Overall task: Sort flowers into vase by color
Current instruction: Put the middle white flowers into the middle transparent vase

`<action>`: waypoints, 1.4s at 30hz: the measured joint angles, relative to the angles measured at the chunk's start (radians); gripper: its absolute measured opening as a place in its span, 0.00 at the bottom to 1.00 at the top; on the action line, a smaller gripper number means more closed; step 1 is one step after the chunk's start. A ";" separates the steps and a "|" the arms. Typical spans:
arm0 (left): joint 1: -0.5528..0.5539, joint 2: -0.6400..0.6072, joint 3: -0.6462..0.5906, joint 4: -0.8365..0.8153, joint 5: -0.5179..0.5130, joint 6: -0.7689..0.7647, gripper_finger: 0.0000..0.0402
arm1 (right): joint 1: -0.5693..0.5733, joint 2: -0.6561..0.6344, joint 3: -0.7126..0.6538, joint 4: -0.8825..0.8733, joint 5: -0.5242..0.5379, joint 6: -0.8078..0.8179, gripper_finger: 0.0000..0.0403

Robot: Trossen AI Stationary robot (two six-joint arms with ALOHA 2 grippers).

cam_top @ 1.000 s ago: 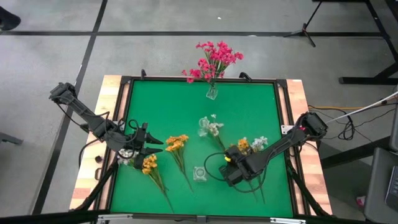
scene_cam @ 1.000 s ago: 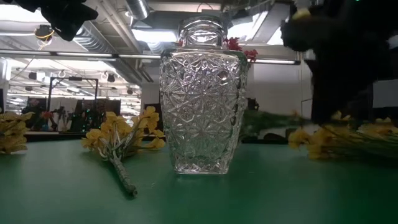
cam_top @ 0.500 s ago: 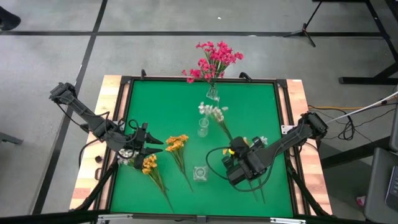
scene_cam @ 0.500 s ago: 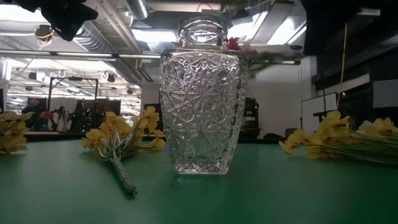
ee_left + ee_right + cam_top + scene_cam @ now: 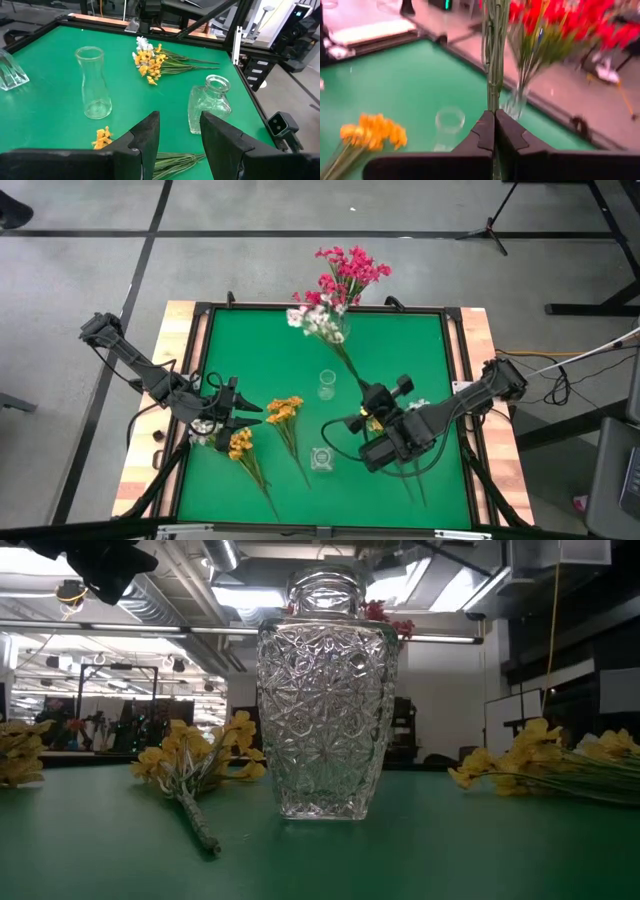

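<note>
At the left of the high view, my left gripper (image 5: 243,414) hangs with its fingers parted, grasping nothing, over two yellow-orange blossom sprigs (image 5: 284,411) lying on the green bench (image 5: 260,350). Right of centre, my right gripper (image 5: 372,402) is clenched on the green stems of a white-blossomed sprig (image 5: 318,321), its blooms at the upper middle beside the magenta-pink flowers (image 5: 343,277) in their clear glass vase (image 5: 341,330).

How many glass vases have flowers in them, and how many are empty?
Vase with pink flowers: 1
Empty vases: 2
Total: 3
</note>
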 joint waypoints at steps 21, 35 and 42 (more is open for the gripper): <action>0.000 0.000 0.000 -0.001 -0.053 0.002 0.34 | -0.358 -0.364 -0.451 1.501 -0.868 -1.361 0.00; 0.000 0.000 0.000 0.001 -0.107 0.002 0.34 | -0.525 -0.350 -1.248 2.919 -1.074 -1.390 0.00; 0.000 0.000 0.000 0.000 -0.155 0.001 0.34 | -0.564 -0.174 -1.180 2.981 -1.179 -1.362 0.00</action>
